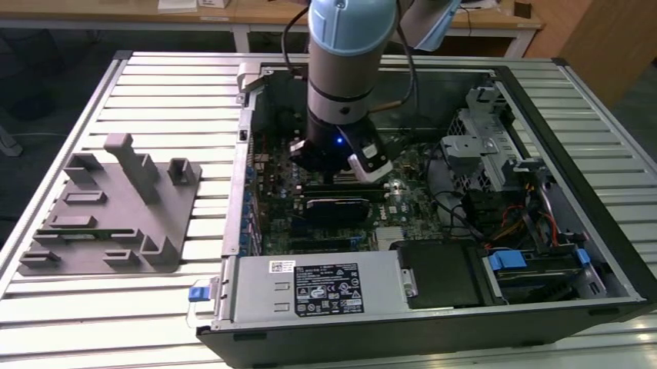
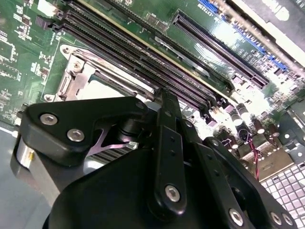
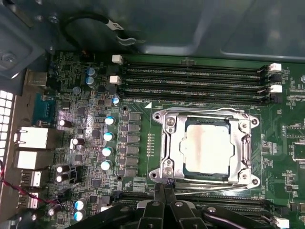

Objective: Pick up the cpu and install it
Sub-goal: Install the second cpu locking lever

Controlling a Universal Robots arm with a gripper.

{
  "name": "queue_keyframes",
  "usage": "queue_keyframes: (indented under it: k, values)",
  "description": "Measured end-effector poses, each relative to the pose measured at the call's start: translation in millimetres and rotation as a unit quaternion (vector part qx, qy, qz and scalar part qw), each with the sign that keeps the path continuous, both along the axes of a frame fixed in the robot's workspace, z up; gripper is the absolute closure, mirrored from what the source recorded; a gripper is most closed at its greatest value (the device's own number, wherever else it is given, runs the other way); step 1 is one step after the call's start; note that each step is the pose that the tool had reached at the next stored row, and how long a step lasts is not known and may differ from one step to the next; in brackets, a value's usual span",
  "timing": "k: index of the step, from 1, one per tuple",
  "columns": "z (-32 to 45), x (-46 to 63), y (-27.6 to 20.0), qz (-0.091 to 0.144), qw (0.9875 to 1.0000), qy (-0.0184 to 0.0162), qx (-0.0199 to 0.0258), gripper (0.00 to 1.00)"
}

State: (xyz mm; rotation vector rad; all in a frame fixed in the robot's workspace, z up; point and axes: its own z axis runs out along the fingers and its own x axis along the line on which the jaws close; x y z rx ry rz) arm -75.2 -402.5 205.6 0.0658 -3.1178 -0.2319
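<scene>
The cpu [image 3: 207,148], a flat square chip with a silvery top, lies inside the open metal socket frame [image 3: 167,143] on the green motherboard [image 3: 86,119]. In the second wrist view the cpu [image 2: 102,88] shows just past the black gripper linkage. My gripper [image 3: 165,185] hovers at the rim of the socket frame, beside the cpu and not touching it. Its fingers are shut together with nothing between them. In the exterior view the arm reaches straight down into the open computer case, with the gripper [image 1: 331,175] low over the board.
Long memory slots [image 3: 195,81] run beside the socket, and capacitors [image 3: 108,136] stand on its other side. Case walls [image 1: 246,154], a power supply [image 1: 318,288] and a drive bay [image 1: 482,154] surround the board. A grey fixture block [image 1: 113,207] sits on the slatted table at the exterior view's left.
</scene>
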Motion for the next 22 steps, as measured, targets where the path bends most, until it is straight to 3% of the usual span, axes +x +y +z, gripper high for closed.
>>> queue_keyframes:
  k: [8, 22]
  values:
    - [-3.1, -5.8, -0.5, 0.000, 1.0000, 0.0001, 0.0014, 0.89]
    - [-3.0, -2.8, -2.9, 0.000, 1.0000, 0.0000, 0.0015, 0.89]
